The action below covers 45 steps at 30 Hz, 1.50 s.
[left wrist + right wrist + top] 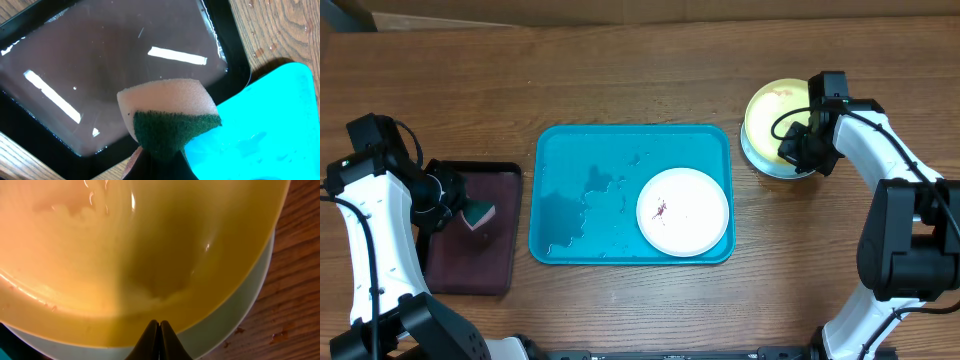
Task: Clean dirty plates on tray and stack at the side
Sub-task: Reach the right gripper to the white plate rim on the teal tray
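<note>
The white plate [682, 212], with a small reddish smear, lies in the right part of the turquoise tray [560, 140]. The yellow-green plate [772, 108] lies on the light blue plate [765, 165] on the table, right of the tray. My right gripper [798, 150] hovers over this stack's near-right rim. In the right wrist view its fingertips [159, 325] are pressed together, empty, over the yellow-green plate [125, 245] and the light blue rim [235, 315]. My left gripper [470, 212] is shut on a yellow and green sponge [167, 107] over the dark tray's right part.
The dark maroon tray [470, 255] stands left of the turquoise tray and holds shiny liquid [100, 65]. Water pools on the turquoise tray's left half [575, 205]. Small reddish crumbs lie on the wood [280, 337] beside the stack.
</note>
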### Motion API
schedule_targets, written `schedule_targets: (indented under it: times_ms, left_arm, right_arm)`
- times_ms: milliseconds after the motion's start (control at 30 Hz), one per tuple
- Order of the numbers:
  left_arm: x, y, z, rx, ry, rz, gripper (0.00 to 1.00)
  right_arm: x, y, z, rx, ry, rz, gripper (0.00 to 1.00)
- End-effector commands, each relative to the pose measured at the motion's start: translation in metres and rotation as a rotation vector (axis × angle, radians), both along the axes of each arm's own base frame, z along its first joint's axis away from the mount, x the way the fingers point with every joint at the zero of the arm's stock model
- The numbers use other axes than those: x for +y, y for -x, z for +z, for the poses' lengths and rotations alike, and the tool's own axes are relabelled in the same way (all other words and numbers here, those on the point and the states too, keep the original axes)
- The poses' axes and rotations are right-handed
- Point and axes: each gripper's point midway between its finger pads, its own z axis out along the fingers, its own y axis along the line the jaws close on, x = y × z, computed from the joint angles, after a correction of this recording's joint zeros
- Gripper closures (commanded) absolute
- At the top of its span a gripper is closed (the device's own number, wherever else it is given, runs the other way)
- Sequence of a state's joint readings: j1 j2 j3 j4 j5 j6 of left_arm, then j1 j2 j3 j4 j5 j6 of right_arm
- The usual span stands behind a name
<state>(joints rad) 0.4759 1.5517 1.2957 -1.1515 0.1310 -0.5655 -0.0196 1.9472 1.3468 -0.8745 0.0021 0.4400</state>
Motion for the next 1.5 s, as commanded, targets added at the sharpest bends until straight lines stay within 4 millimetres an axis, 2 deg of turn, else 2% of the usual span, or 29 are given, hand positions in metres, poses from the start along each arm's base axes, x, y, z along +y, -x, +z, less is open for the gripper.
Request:
schedule_targets:
  times_ms: [0,133,333,400,600,667,733,867,967,1100,1233,1467]
  left_arm:
    - [0.000,0.001,-0.001,0.000,-0.003,-0.018,0.96]
    - [0.000,0.001,-0.001,0.000,-0.003,-0.018,0.96]
    - [0.000,0.001,-0.001,0.000,-0.003,-0.018,0.96]
    - [0.000,0.001,-0.001,0.000,-0.003,-0.019,0.96]
    - [0.000,0.001,0.000,-0.001,-0.004,-0.019,0.96]
    - [0.000,0.001,0.000,-0.001,-0.004,-0.019,0.96]
    - [0.000,0.001,0.000,-0.001,-0.004,-0.019,0.96]
    - [0.000,0.001,0.000,-0.001,-0.004,-0.019,0.96]
    - [0.000,0.001,0.000,-0.001,-0.004,-0.019,0.96]
    - [0.000,0.001,-0.001,0.000,-0.003,-0.018,0.96]
    - [-0.001,0.001,-0.001,0.000,-0.003,-0.020,0.96]
    - [-0.001,0.001,-0.001,0.000,-0.003,-0.020,0.96]
  right_arm:
    - [0.006,0.001,0.011,-0.014,-0.026,0.010,0.96]
    - [0.025,0.008,0.011,0.006,-0.117,0.102,0.96]
    - [0.034,0.019,0.019,0.035,-0.145,0.120,0.96]
    - [0.044,0.022,0.029,0.021,-0.177,0.164,0.96]
    - [0.087,0.030,0.075,-0.079,-0.295,0.310,0.92]
    - [0.106,0.041,0.089,-0.098,-0.324,0.413,0.88]
    - [0.122,0.053,0.094,-0.092,-0.328,0.508,0.78]
    - [0.150,0.073,0.086,-0.053,-0.309,0.701,0.53]
    - [0.161,0.079,0.070,-0.034,-0.229,0.782,0.44]
    - [0.160,0.074,0.041,-0.054,-0.085,0.826,0.43]
    - [0.157,0.068,0.023,-0.065,-0.030,0.836,0.43]
    - [0.166,0.046,0.012,-0.140,-0.013,0.916,0.43]
